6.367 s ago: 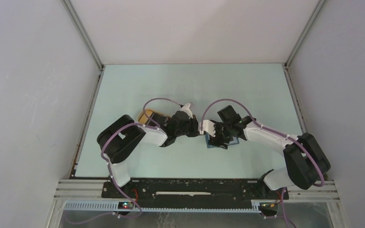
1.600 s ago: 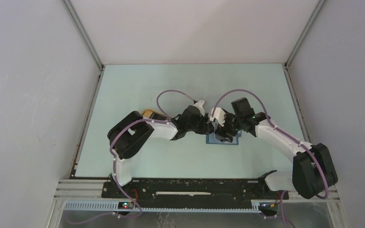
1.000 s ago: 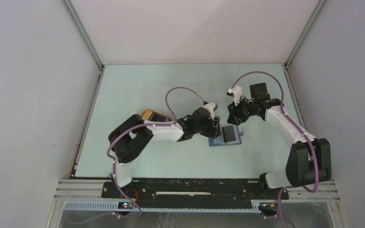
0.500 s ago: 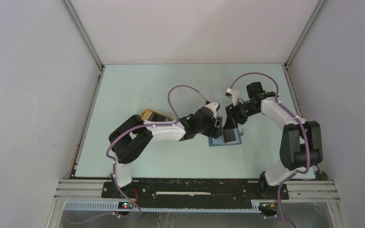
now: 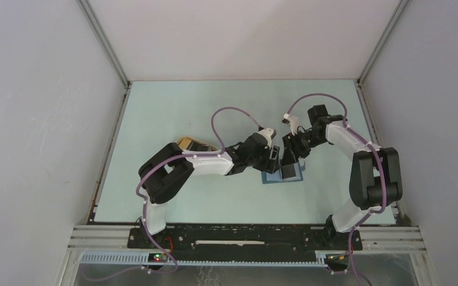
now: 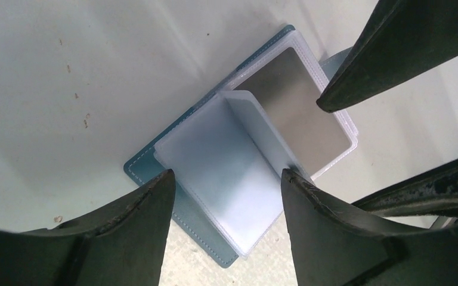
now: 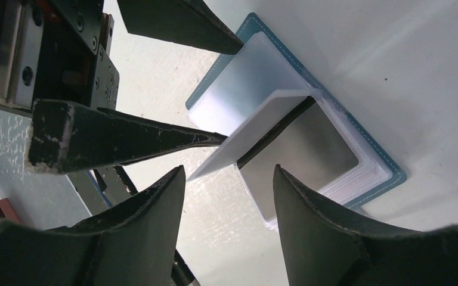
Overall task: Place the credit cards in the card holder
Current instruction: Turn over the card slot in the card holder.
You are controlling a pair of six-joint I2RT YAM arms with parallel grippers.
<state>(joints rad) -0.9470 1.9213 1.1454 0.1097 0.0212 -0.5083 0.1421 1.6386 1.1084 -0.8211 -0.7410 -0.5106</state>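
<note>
We find one grey card (image 6: 301,119) seated in the open card holder (image 7: 238,83). Left tool (image 6: 226,179) and right tool (image 7: 228,173) hover open, empty. Next, we judge: handle the upright sleeve leaf.

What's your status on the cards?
Left gripper, right gripper: jaws open over card holder. Holder lies open, silver card inside. One sleeve standing upright.

card holder (image 6: 138,171): teal, open flat on table | sleeve leaf (image 7: 256,131): pale, lifted at middle fold | credit card (image 6: 301,119): grey, flat in clear sleeve
</note>
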